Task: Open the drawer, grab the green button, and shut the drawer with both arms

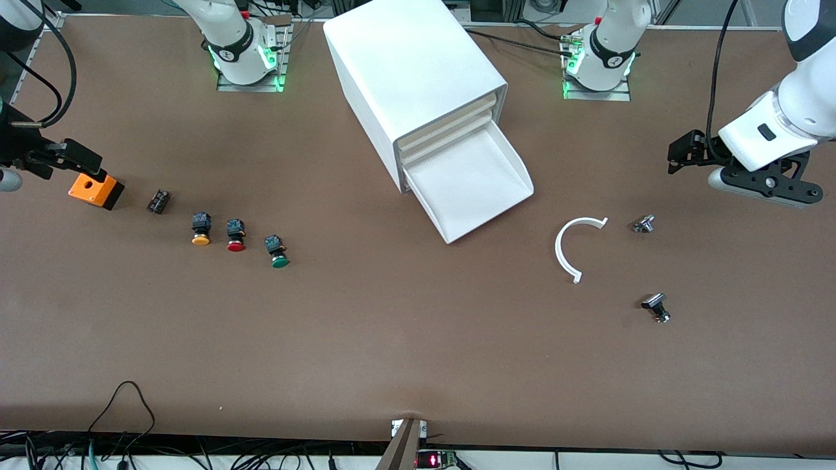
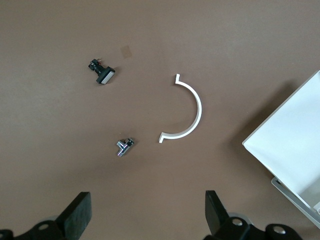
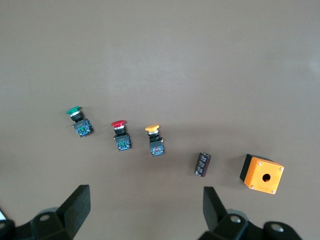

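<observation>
Landmark: orange box (image 1: pixel 96 190) with a round hole in its top, at the right arm's end of the table. Just beside it, toward the left arm's end, a small dark cylinder (image 1: pixel 158 201) on its side. Farther along, yellow-capped button (image 1: pixel 201 229), then red-capped button (image 1: pixel 236 235). Well apart, near the left arm's end: white curved strip (image 1: pixel 567 245), small metal fitting (image 1: pixel 644 224), silver-headed switch (image 1: pixel 656 307).

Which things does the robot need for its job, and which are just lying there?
Needed: drawer, pulled out; green button.

Lying about: red button, yellow button, orange box, white curved piece, two small metal parts.
</observation>
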Motion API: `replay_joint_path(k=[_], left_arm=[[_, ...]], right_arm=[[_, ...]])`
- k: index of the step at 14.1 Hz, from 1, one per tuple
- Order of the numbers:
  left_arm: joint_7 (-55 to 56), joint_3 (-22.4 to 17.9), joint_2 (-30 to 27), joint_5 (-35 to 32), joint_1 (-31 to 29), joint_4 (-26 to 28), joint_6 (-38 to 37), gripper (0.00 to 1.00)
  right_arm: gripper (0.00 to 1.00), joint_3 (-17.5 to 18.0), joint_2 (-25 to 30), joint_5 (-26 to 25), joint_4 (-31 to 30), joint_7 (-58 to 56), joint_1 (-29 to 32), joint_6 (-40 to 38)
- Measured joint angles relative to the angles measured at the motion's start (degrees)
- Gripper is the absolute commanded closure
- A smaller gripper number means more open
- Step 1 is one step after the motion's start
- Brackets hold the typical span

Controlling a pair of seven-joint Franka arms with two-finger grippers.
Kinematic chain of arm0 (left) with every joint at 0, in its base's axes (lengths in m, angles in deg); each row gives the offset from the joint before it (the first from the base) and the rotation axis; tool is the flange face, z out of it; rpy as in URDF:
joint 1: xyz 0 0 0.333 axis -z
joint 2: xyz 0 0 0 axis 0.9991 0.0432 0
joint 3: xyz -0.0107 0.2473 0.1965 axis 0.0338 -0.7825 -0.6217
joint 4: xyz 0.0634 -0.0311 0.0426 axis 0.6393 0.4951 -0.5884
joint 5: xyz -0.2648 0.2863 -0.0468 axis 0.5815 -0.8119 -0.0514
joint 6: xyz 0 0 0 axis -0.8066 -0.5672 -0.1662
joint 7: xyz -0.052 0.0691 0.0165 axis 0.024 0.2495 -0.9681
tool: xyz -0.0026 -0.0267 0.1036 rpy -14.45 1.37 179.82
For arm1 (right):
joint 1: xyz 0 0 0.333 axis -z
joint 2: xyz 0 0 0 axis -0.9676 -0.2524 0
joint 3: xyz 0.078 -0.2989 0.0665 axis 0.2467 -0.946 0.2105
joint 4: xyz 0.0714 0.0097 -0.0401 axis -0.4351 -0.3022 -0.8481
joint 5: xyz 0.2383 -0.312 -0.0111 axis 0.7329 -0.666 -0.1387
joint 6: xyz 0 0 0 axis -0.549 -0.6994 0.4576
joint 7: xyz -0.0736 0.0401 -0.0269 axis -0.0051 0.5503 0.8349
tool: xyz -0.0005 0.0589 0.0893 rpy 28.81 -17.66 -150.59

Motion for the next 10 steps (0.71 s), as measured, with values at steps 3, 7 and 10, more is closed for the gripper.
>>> replay_joint_path(k=[3,7,10], left_arm=[[0.00,0.00,0.00,0.00,0.00,0.00,-0.18,0.00],[0.00,0.00,0.00,0.00,0.00,0.00,-0.35,0.00],[0.00,0.00,0.00,0.00,0.00,0.00,-0.42,0.00]], right_arm=[[0.00,0.01,0.00,0.00,0.00,0.00,0.00,-0.12],[0.00,0.08,0.00,0.00,0.00,-0.03,-0.01,-0.60],[0.00,0.10,0.00,-0.01,-0.01,-0.06,0.00,-0.64]])
